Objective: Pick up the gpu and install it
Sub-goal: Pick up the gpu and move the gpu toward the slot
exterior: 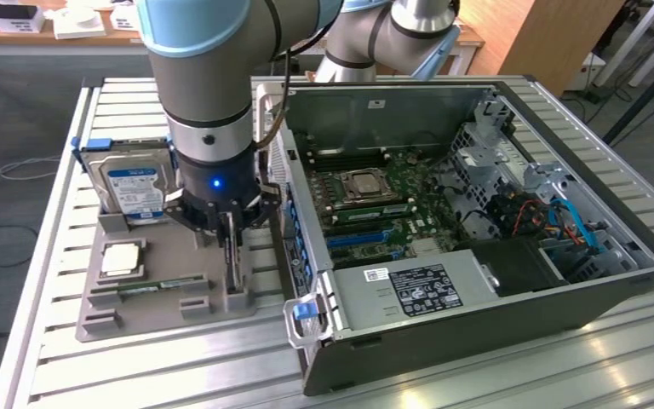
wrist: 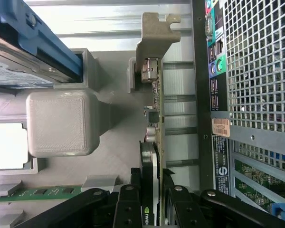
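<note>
Right now, the big open computer case sits just beside the fingers, on the exterior view's right of them. It rests on a metal table with long grooves. The robot arm comes straight down from above, and its gripper is at the bottom end.

Under the fingers lies a flat gray tray. On the side of the fingers away from the case, a silver hard drive with a blue and white label stands up in the tray.

The gpu is right between the fingers. It stands on its thin edge in a slot of the tray, close to the back wall of the case. The black fingers press on its two flat sides, so they are clamped on it. Its silver bracket is at the end far from the fingers.

A square chip lies flat in the tray, near the fingers on the side away from the case. A thin green memory stick lies just beside the chip.
</note>
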You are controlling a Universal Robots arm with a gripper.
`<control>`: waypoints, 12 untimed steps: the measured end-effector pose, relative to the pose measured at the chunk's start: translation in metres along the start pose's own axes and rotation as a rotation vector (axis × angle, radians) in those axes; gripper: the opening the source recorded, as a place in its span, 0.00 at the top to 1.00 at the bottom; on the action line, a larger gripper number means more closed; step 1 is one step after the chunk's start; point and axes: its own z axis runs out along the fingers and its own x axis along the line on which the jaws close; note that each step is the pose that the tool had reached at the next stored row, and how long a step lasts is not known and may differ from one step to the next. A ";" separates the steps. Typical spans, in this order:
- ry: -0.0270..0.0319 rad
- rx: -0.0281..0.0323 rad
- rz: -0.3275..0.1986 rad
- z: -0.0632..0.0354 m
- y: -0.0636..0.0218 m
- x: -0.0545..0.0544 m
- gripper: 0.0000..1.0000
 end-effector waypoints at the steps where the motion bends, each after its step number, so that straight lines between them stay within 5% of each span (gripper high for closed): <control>1: -0.0001 -0.0001 0.000 -0.0032 0.0002 0.000 0.73; 12: 0.0000 0.0000 0.000 -0.0468 0.0022 -0.001 0.73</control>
